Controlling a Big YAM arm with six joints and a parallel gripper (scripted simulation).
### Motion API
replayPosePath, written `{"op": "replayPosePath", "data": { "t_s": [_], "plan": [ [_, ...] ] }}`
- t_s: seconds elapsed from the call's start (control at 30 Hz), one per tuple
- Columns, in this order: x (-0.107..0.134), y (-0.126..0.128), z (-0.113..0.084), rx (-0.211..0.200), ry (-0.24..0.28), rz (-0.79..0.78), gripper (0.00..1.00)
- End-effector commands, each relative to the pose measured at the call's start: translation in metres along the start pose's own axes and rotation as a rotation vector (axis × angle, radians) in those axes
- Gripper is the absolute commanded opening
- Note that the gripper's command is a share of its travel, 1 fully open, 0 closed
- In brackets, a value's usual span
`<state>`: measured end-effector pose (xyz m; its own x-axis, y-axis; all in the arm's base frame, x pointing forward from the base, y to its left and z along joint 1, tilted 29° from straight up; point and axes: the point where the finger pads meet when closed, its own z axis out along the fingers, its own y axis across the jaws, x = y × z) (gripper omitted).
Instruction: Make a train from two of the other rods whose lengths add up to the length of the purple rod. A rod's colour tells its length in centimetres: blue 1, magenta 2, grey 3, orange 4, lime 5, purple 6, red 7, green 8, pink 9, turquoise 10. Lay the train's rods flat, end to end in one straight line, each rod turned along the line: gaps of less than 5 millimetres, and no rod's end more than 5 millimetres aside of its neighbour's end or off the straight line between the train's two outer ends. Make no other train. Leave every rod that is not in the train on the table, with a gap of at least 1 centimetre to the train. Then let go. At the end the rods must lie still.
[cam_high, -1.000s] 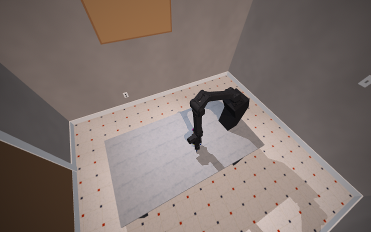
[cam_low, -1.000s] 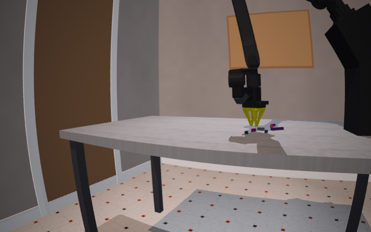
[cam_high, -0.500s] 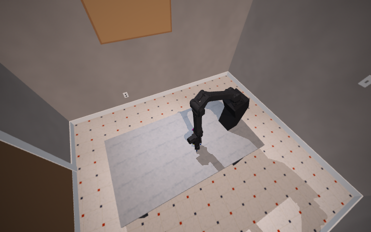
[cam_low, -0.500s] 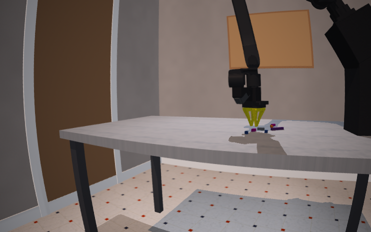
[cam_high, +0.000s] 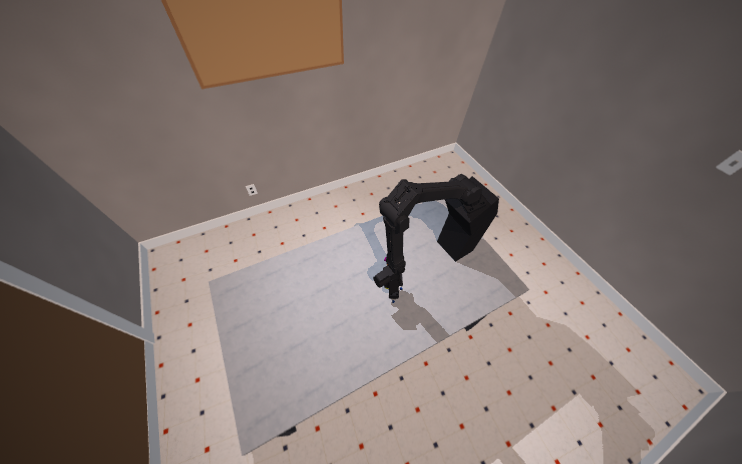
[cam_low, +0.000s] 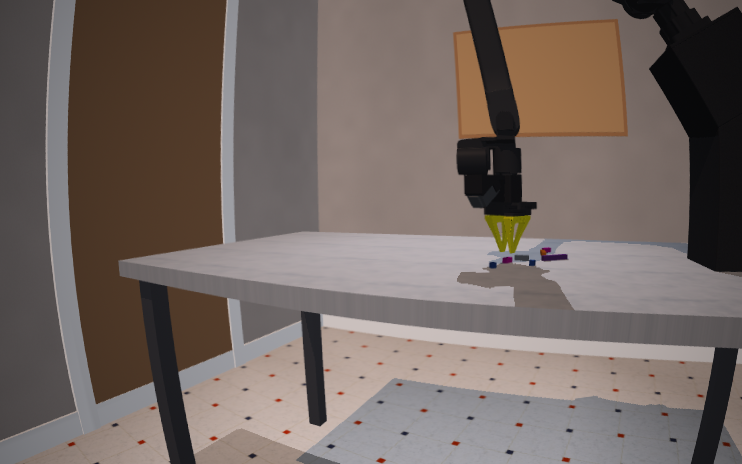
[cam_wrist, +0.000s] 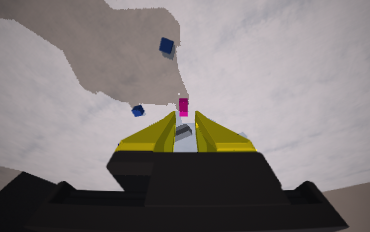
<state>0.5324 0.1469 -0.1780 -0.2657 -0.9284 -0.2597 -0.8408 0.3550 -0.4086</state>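
Two blue cubes (cam_wrist: 167, 45) (cam_wrist: 138, 110) is my count of the smallest pieces, lying at about 11 and 10 o'clock from the claw (cam_low: 508, 247) in the wrist view. I also count one magenta rod (cam_wrist: 183, 106) just past the fingertips at 12 o'clock, one grey rod (cam_wrist: 183, 132), one purple rod (cam_low: 554, 257) and one small orange piece (cam_low: 543, 252). The claw points straight down with its yellow fingers only part-way apart. It hovers above the rods, the grey rod seen through the gap between its fingers, with bare surface showing beside the rod, and grips nothing. From the side, the purple rod lies flat at 3 o'clock of the claw, with the orange piece just behind its near end. The pale grey marbled surface (cam_low: 328, 262) stands on dark legs over a cream tiled floor (cam_low: 492, 377) dotted red and navy. A brown door (cam_low: 147, 191) and an orange wall panel (cam_low: 541, 76) break the grey walls, and the arm's black pedestal (cam_low: 711, 164) is cut off at the right edge. From overhead the rods are mere specks under the arm. A magenta fleck behind the orange piece is too small to make out.
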Motion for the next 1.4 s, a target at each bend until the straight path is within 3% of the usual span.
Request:
{"op": "replayPosePath", "data": {
  "t_s": [0.0,1.37],
  "plan": [
    [0.0081,0.0023,0.004,-0.002,0.002,-0.006,0.23],
    [0.0093,0.0065,0.0036,-0.008,0.004,-0.01,0.23]
  ]
}}
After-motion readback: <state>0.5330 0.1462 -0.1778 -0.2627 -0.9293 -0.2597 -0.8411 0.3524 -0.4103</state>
